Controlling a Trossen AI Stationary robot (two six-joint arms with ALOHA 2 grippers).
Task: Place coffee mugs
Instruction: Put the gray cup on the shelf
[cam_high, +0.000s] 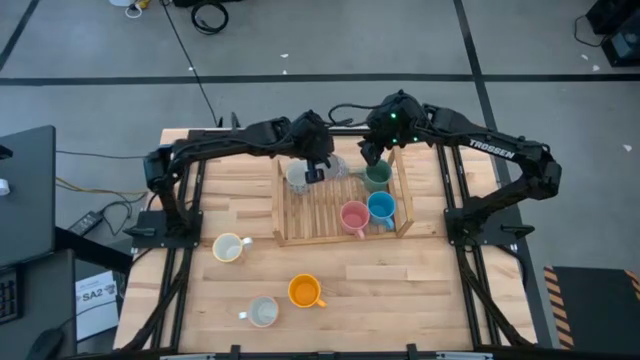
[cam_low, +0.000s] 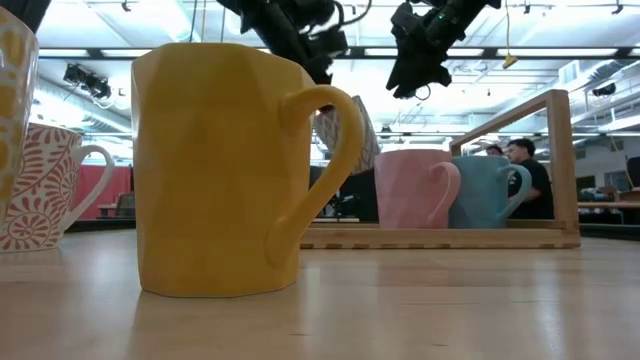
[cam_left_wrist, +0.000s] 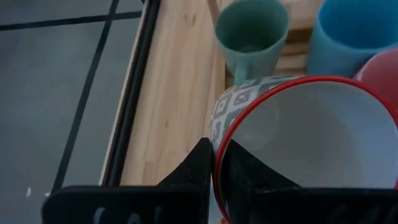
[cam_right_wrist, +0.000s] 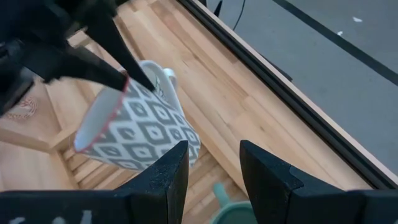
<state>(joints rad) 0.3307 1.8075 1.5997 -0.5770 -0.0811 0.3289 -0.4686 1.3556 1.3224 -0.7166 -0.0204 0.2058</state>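
Still loose on my table: cream mug (cam_high: 229, 247), grey mug (cam_high: 263, 312), orange mug (cam_high: 304, 291). Left gripper (cam_high: 316, 168) is clamped on the patterned mug's (cam_high: 299, 176) rim, tilted over the tray (cam_high: 315, 236). Pink mug (cam_high: 353, 217), blue mug (cam_high: 381, 209) and green mug (cam_high: 377, 177) are racked, right gripper (cam_high: 371, 155) hovering spread above green.

I have the left gripper (cam_high: 318, 168) pinched closed at upper centre of the high view, my right gripper (cam_high: 372, 152) just beside it, fingers apart.

Right arm (cam_high: 487, 150): showing "TROSSEN" in white letters.
Paper sheet (cam_high: 97, 303) beside the table: showing "SA2".
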